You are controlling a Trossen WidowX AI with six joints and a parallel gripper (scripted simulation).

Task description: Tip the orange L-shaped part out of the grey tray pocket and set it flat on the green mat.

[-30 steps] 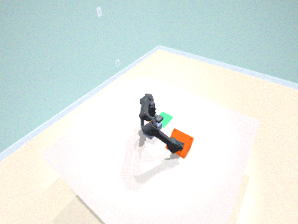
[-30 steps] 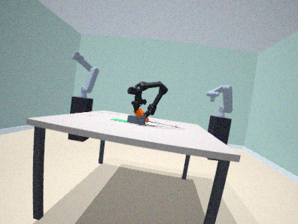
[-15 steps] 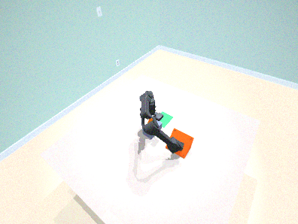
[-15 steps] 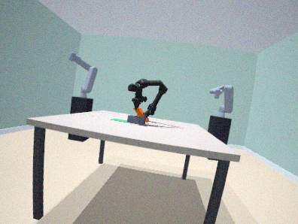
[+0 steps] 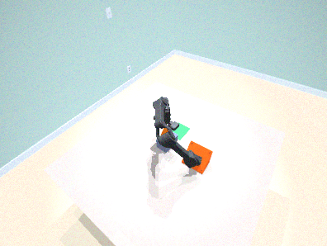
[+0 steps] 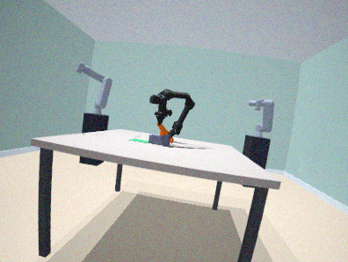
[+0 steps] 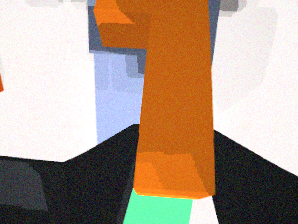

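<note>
My gripper (image 6: pixel 159 122) (image 7: pixel 173 135) is shut on the raised end of the orange L-shaped part (image 5: pixel 164 131) (image 6: pixel 163 130) (image 7: pixel 177 90). The part hangs steeply tilted above the grey tray (image 6: pixel 155 140) (image 7: pixel 117 112), with its L-shaped end lowest, at the top of the wrist view. Whether that low end is clear of the tray cannot be told; the arm and the part hide much of the pocket. The green mat (image 5: pixel 182 131) (image 6: pixel 138 141) (image 7: pixel 160 210) lies flat beside the tray, with nothing seen on it.
The arm's base stands on an orange plate (image 5: pixel 203 151) on the white table (image 5: pixel 235 165) (image 6: pixel 110 145), close to the tray. Two grey arms (image 6: pixel 105 92) (image 6: pixel 267 115) stand on dark pedestals behind the table.
</note>
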